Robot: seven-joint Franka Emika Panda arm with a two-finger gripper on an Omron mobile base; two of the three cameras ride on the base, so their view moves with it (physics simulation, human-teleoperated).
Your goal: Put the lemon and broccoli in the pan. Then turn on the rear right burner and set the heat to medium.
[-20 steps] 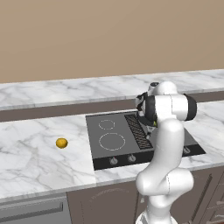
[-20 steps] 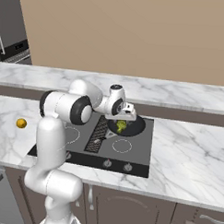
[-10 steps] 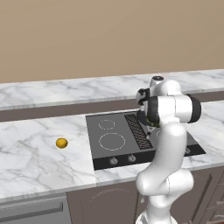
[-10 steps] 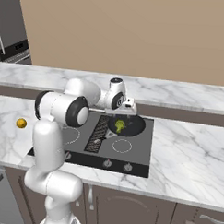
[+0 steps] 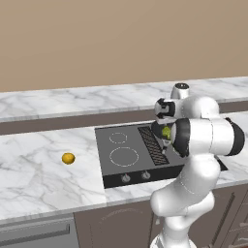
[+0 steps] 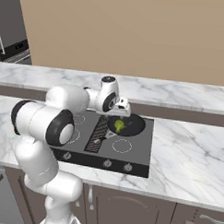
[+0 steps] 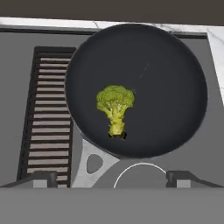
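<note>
The broccoli (image 7: 114,106) lies inside the pan (image 7: 175,78), near its middle, stalk pointing toward the handle; the pan sits on the rear right burner of the cooktop (image 6: 135,152). The gripper (image 7: 111,177) hangs above it, released, jaws spread wide with nothing between them. The lemon (image 5: 68,158) rests on the marble counter (image 5: 34,179) well to the left of the cooktop, apart from everything else, so that half of the loading is not yet done.

The likely trouble lies in the long reach to the left: the lemon is round and could roll off across the smooth counter if a fingertip nudges it before the jaws close. Bringing it back, a careless drop could bounce it out of the shallow pan or knock the floret. A low swing could also clip the pan's handle (image 7: 89,164) and shift the pan off its ring.

Nothing stands between the pan and the lemon. The vent grille (image 7: 43,113) runs just left of the pan, and the knobs (image 6: 107,164) sit along the near edge, unobstructed.
</note>
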